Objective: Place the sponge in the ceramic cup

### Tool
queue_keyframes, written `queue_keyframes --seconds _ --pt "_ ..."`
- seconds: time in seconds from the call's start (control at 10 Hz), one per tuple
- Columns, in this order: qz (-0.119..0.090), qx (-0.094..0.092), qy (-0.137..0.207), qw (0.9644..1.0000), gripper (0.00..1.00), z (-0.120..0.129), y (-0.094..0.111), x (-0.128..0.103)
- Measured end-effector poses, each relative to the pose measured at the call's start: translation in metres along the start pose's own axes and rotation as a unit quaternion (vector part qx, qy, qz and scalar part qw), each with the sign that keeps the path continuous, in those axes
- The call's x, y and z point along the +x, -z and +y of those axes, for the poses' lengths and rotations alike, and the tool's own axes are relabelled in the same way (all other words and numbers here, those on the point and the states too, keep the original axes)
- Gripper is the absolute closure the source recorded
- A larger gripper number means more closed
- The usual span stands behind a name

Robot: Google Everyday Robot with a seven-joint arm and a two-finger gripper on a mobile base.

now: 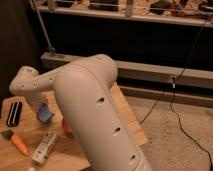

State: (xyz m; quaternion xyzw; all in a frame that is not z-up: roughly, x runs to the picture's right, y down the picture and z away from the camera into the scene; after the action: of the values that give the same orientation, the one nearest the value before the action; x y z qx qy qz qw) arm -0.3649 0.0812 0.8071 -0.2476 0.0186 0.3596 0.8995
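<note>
Arm links of rounded white plastic (95,115) fill the middle of the view. They rise from the lower right, bend at an elbow, reach left and then drop over the pale wooden desk (127,117). The two-finger gripper (37,109) hangs at the end of that reach, low over the left part of the desk. Its fingers are closed all the way. The wrist hides them, so I cannot tell whether anything is caught between them.

A small medium-blue cylindrical ceramic cup (44,114) shows just beside the gripper, on the side nearer the big arm link. Whether it stands upright or tipped I cannot tell. The small pale blue-grey sponge cannot be made out from this angle.

A black ridged rectangular block (14,113) lies on the desk to the left of the gripper. Nearer the front edge are an orange carrot with a green end (19,143) and a white oblong packet (45,146). A sliver of an orange-red bowl (65,126) peeks out past the arm, close to the cup. A thin black cable (176,107) trails across the speckled grey floor (170,140) on the right.
</note>
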Motion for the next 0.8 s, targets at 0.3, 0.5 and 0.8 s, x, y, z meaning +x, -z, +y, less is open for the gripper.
queue_keyframes --seconds 0.3,0.5,0.8 --pt "0.024 -0.004 0.009 0.9997 0.78 0.0029 -0.0031 0.0066" --pt "0.037 -0.009 0.011 0.9992 0.56 0.0047 -0.0040 0.0073" --pt "0.044 -0.008 0.007 0.9990 0.26 0.0031 -0.0040 0.0031"
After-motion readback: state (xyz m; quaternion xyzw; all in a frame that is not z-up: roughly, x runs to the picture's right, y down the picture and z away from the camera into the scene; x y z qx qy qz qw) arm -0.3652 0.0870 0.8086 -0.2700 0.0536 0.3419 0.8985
